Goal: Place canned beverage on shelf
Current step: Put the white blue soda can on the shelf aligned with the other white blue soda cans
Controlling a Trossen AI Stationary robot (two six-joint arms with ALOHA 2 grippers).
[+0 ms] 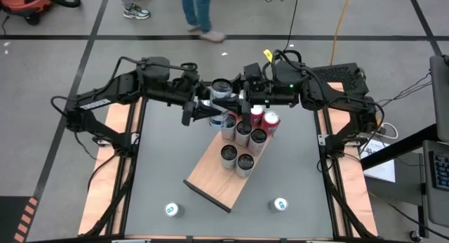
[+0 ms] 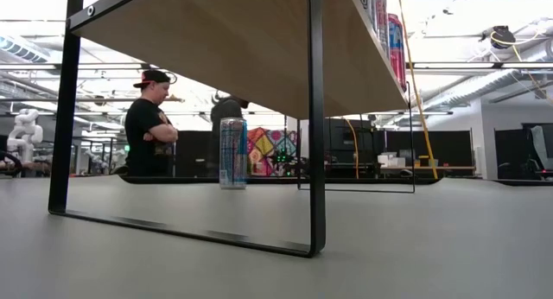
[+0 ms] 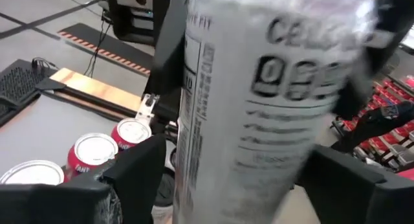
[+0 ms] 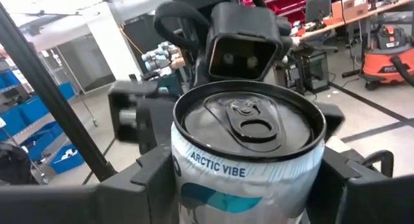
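A white and blue can [image 1: 221, 88] is held upright in the air above the far end of the shelf [image 1: 214, 176], between my two grippers. My left gripper [image 1: 214, 111] comes at the can from the table's left and my right gripper [image 1: 235, 99] from the right. Both have their fingers on either side of the can. The can fills the left wrist view [image 3: 259, 120], and the right wrist view [image 4: 249, 153] shows its top. Several cans [image 1: 245, 141] stand on the shelf's far half, three of them red [image 1: 261, 115]. My left gripper has the can's side wall [image 3: 187, 159] between its two fingers [image 3: 139, 179], coming level from the table's left. The can stands upright, clear of the shelf. I cannot tell whether both fingers bear on it. My right gripper pinches the can's side wall below the rim [image 4: 187, 172] between its two fingers [image 4: 152, 179], coming from the table's right and slanting slightly down. The can is upright, top up, lifted clear.
Two loose cans stand on the grey table near its front edge, one left [image 1: 173, 210] and one right [image 1: 279, 204]; one shows in the low view [image 2: 232, 152]. The shelf board is raised on black legs [image 2: 315, 161]. People stand beyond the table's far side [image 2: 149, 126].
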